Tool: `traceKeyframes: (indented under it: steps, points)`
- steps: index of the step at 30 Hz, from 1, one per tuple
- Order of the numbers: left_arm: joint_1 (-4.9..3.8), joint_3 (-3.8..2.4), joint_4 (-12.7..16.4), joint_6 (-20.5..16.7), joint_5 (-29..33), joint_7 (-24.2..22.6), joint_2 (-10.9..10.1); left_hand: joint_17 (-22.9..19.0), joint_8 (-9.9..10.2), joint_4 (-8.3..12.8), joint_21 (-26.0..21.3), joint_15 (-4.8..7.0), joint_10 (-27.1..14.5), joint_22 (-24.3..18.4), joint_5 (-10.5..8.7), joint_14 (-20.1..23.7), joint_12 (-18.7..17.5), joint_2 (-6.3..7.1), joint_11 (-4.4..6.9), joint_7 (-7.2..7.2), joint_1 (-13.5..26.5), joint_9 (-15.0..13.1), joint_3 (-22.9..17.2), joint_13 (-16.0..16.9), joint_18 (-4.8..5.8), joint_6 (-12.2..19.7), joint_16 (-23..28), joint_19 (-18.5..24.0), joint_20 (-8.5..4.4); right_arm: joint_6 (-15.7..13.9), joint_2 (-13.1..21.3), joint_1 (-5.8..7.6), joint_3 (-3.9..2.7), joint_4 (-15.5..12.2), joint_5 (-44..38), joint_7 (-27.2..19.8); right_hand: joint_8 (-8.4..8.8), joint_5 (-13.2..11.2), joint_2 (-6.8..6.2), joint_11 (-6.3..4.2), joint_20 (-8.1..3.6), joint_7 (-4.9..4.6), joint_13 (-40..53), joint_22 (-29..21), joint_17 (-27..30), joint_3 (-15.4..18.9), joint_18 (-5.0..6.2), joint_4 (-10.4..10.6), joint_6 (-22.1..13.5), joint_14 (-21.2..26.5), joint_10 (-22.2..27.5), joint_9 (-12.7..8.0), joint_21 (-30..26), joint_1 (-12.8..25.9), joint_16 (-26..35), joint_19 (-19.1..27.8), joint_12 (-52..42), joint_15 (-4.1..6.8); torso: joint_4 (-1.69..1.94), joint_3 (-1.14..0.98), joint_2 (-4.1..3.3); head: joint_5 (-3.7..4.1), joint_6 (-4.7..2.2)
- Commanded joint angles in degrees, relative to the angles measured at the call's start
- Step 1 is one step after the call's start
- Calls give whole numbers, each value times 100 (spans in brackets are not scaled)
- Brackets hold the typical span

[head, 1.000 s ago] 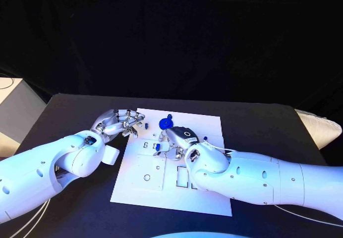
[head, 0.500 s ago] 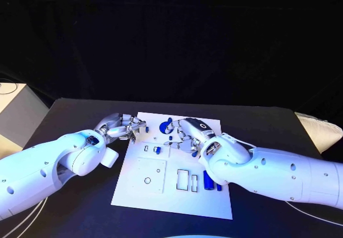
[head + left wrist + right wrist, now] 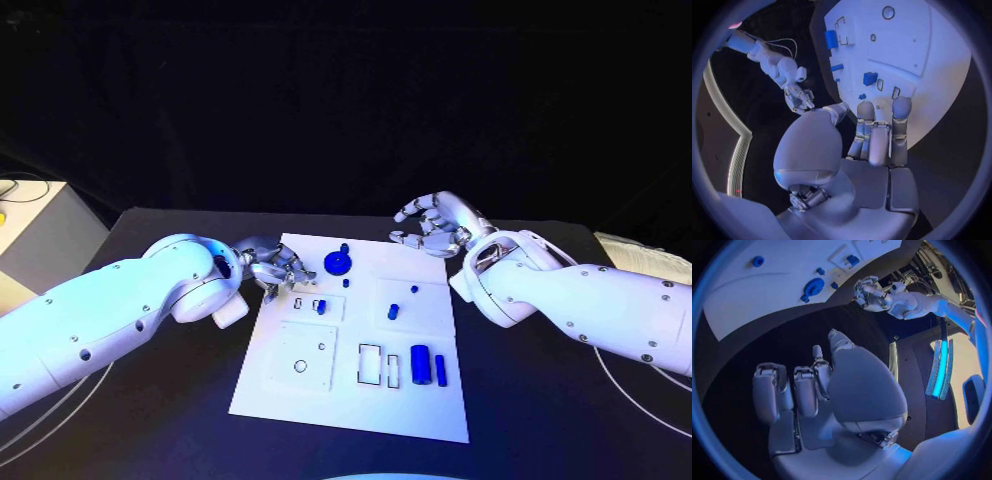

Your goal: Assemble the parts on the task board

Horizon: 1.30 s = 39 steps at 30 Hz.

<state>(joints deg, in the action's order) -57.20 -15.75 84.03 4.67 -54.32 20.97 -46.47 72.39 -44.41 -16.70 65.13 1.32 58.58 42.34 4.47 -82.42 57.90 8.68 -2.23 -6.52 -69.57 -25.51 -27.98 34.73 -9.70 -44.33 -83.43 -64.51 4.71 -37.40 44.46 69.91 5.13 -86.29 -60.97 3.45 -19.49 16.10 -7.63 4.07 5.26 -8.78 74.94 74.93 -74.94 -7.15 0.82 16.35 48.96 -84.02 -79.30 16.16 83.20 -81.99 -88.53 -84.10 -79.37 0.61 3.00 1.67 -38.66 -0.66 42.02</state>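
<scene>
The white task board (image 3: pixel 289 390) lies flat in the middle of the table. On it a blue gear-like disc (image 3: pixel 338 263) sits near the far edge, a blue cylinder (image 3: pixel 421 363) lies beside the rectangular slots, and several small blue pieces (image 3: pixel 392 312) are scattered between them. My left hand (image 3: pixel 274 270) is at the board's left edge, empty, its fingertips (image 3: pixel 901 107) reaching the board (image 3: pixel 929 50). My right hand (image 3: pixel 433 225) hovers beyond the board's far right corner with its fingers half curled, holding nothing. The right wrist view shows the disc (image 3: pixel 812 287) and my left hand (image 3: pixel 870 292).
A pale box (image 3: pixel 36 230) stands off the table's left side and a white object (image 3: pixel 642 255) lies at its right edge. The black table (image 3: pixel 159 410) surrounds the board on all sides.
My right hand has lifted off the board's middle and pulled back past its far right corner, uncovering the blue cylinder and the slots. My left hand has stayed at the left edge.
</scene>
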Motion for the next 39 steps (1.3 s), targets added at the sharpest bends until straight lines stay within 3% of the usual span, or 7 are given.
traceKeyframes:
  steps: [1, 5, 8, 14, 19, 26, 39]
  points:
    - [-155, 110, -107, 733, -806, 602, 169, 30, -24, -4, 51, -9, 5, 33, -15, -46, 49, -59, -9, -5, 66, -23, 54, 33, 80, 64, -43, -54, -13, -42, 23, 23, -4, 86, 615, -228, 33, 13, -67, -2, 14, -11, 387, 948, -1216, -37, 97, 4, 14, -519, 43, -6, -35, -10, 17, -307, 27, -26, -14, -23, 43, -32, 19]
    - [-314, 277, -274, 881, -1107, 679, 373, 13, -28, -11, 79, -27, -18, 59, -25, -33, 86, -51, -30, -26, 253, -69, 149, 62, 86, 112, -37, -57, -2, -54, 37, 38, -5, 161, 645, -172, 49, 18, -87, 5, 16, -18, 372, 935, -1207, -39, 101, 12, -11, -517, 58, -15, -53, 11, 22, -301, 40, -30, -8, -46, 65, -42, 12]
    - [-403, 375, -385, 966, -1297, 716, 521, 55, -25, -8, 96, -33, 48, 79, -30, -47, 184, -38, -36, -32, 335, -88, 202, 197, 88, 132, -53, -62, 4, -47, 44, 43, -6, 197, 651, -120, 60, 22, -101, 9, 19, -22, 364, 924, -1204, -39, 104, 15, -29, -516, 67, -22, -68, 28, 24, -295, 47, -34, 7, -49, 81, -48, 45]
    - [-511, 509, -532, 1130, -1486, 761, 725, 67, -19, -9, 117, -41, 22, 102, -33, -49, 210, 1, -45, -41, 430, -112, 279, 207, 91, 157, -58, -66, 12, -68, 45, 46, -6, 257, 652, -42, 102, 30, -133, 26, 29, -42, 315, 876, -1205, -49, 119, 14, -104, -515, 123, -44, -133, 63, 25, -270, 93, -48, 19, -54, 94, -43, 104]
    - [-578, 598, -640, 1291, -1569, 789, 869, 67, -15, -10, 128, -45, 8, 117, -34, -46, 219, 11, -50, -45, 468, -121, 308, 212, 94, 167, -59, -69, 16, -65, 40, 47, -6, 289, 650, 12, 122, 24, -146, 36, 35, -52, 308, 873, -1204, -51, 120, 16, -144, -515, 134, -54, -138, 78, 26, -268, 99, -55, 8, -55, 78, -64, 120]
    - [-619, 650, -697, 1471, -1602, 811, 985, 77, -20, -12, 138, -50, 0, 129, -31, -46, 235, -4, -53, -46, 510, -134, 328, 228, 96, 164, -62, -70, 20, -48, 24, 47, -6, 312, 648, 69, 134, 19, -146, 45, 41, -61, 300, 872, -1202, -50, 120, 26, -169, -515, 144, -61, -141, 112, 27, -267, 105, -63, 16, -36, 53, -51, 113]
    - [-630, 662, -700, 1705, -1614, 836, 1062, 80, -49, -16, 156, -55, -47, 136, -37, -32, 283, -14, -54, -40, 744, -205, 478, 255, 94, 160, -66, -43, 32, 3, -25, 43, -5, 359, 643, 139, 136, 13, -158, 56, 54, -69, 297, 870, -1205, -23, 121, 35, -185, -516, 147, -67, -148, 232, 26, -266, 100, -75, 51, -3, 26, -12, 120]
